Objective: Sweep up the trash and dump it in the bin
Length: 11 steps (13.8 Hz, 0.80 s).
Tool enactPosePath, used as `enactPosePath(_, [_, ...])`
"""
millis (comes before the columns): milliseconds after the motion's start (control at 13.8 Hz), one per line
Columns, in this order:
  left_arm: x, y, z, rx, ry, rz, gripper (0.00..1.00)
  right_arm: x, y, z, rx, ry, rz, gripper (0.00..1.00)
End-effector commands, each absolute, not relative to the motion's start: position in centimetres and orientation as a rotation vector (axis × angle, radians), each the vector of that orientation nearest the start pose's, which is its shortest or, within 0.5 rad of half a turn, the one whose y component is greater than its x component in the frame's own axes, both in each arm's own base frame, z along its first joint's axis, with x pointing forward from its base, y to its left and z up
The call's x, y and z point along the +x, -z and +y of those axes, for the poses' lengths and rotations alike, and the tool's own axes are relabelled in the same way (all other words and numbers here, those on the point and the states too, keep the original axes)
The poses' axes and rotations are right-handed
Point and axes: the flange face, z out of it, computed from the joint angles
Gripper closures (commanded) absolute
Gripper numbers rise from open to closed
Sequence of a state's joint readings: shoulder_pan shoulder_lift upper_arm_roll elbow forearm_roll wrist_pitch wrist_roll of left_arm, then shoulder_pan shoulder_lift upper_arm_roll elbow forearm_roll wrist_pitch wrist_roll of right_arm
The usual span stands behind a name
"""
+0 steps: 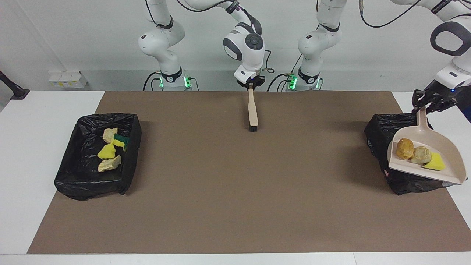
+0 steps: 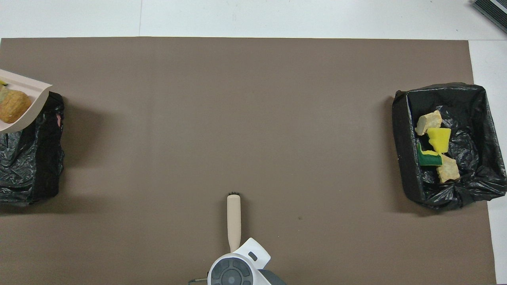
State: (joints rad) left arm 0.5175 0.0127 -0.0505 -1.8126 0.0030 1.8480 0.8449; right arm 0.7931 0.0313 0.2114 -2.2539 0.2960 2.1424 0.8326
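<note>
My left gripper (image 1: 427, 105) is shut on the handle of a beige dustpan (image 1: 428, 173) and holds it up over the black-lined bin (image 1: 379, 130) at the left arm's end of the table. Three scraps of trash lie in the pan: an orange-brown one (image 1: 404, 148), a pale tan one (image 1: 421, 155) and a yellow one (image 1: 435, 162). The overhead view shows only the pan's corner (image 2: 27, 85), the orange-brown scrap (image 2: 14, 107) and a bit of yellow at the picture's edge. My right gripper (image 1: 251, 85) is shut on the handle of a beige brush (image 1: 252, 110), whose dark bristles rest on the mat.
A second black-lined bin (image 1: 128, 173) stands at the right arm's end of the brown mat (image 1: 235, 191). It holds several scraps (image 1: 109, 151), yellow, tan and green-backed, also seen in the overhead view (image 2: 437, 138). White table borders the mat.
</note>
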Motion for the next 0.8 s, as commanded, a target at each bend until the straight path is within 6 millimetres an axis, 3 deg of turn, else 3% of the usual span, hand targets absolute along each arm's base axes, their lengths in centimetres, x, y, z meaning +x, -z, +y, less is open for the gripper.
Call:
enactPosePath(0, [50.0,-53.4,28.3,-2.963,-0.093,0.696,1.0,27.7,-33.6,43.6,-3.037,-0.44,0.008,0.43])
enactPosePath(145, [48.6,-53.7,31.3,-2.851,-0.171,0.834,1.0,30.6,-34.0,43.1,-3.018,-0.432,0.095,0.25])
enactPosePath(362, [47.1,-54.6,34.8,-2.709,-0.25,0.912,1.0,36.5,-36.6,39.5,-2.966,-0.377,0.254,0.03])
enactPosePath(580, [47.2,-55.2,36.0,-2.552,-0.334,0.976,1.0,39.3,-40.5,36.5,-2.941,-0.272,0.322,0.0])
enactPosePath(725, [47.8,-55.8,36.1,-2.378,-0.451,1.076,1.0,40.8,-43.5,33.1,-2.967,-0.212,0.358,0.0])
